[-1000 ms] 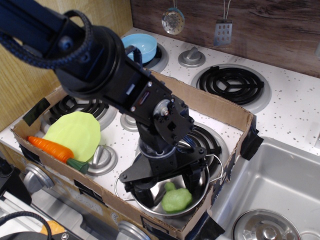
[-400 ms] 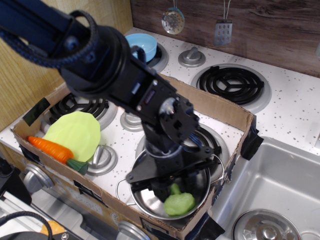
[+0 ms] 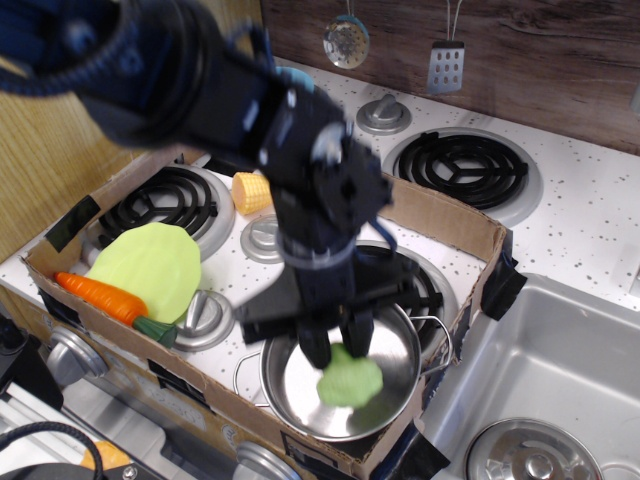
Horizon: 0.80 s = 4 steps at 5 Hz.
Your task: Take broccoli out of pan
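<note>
The light-green broccoli [image 3: 352, 382] is inside the shiny steel pan [image 3: 284, 384], right of its middle, seemingly just above the pan floor. My black gripper [image 3: 338, 348] reaches straight down into the pan. Its two fingers [image 3: 316, 347] stand close together on either side of the broccoli's short stem and are shut on it. The pan stands at the front right of a cardboard box [image 3: 440, 215] on the toy stove, one wire handle [image 3: 443, 340] showing on its right. My arm hides the pan's back rim.
A lime-green plate [image 3: 150, 265] and an orange carrot [image 3: 100, 297] lie at the box's left. A yellow corn piece [image 3: 252, 192] sits behind the arm. A steel sink [image 3: 560, 370] is at the right, a burner [image 3: 462, 165] and knob [image 3: 385, 112] behind the box.
My arm has risen and swung back, uncovering the corn. The broccoli has moved up and slightly left in the pan together with the fingers.
</note>
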{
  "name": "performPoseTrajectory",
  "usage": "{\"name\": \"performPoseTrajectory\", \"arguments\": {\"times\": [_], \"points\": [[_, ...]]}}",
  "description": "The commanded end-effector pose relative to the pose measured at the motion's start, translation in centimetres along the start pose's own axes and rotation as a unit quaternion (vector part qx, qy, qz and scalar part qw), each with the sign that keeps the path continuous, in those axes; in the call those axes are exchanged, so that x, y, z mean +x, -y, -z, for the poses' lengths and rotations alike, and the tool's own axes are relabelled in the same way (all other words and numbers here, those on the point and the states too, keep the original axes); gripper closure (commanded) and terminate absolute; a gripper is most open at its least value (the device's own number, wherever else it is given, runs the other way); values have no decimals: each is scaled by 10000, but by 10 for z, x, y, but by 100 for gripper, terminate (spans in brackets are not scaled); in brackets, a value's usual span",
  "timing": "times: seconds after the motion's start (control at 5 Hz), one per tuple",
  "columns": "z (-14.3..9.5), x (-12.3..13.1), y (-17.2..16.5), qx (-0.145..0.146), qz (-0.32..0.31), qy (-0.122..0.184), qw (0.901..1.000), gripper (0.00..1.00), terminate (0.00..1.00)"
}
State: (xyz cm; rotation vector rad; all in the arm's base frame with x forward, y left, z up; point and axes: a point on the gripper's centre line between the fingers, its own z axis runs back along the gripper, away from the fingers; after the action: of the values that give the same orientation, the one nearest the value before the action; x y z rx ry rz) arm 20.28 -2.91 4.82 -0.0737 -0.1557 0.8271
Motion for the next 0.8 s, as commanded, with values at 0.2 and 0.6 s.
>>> {"name": "performPoseTrajectory", "arguments": {"times": [0.2,0.6], "points": [[-53,113,10,237,1241,454,9909,100,0],[-26,160,-15,496,1746,358,9827,100,0]]}}
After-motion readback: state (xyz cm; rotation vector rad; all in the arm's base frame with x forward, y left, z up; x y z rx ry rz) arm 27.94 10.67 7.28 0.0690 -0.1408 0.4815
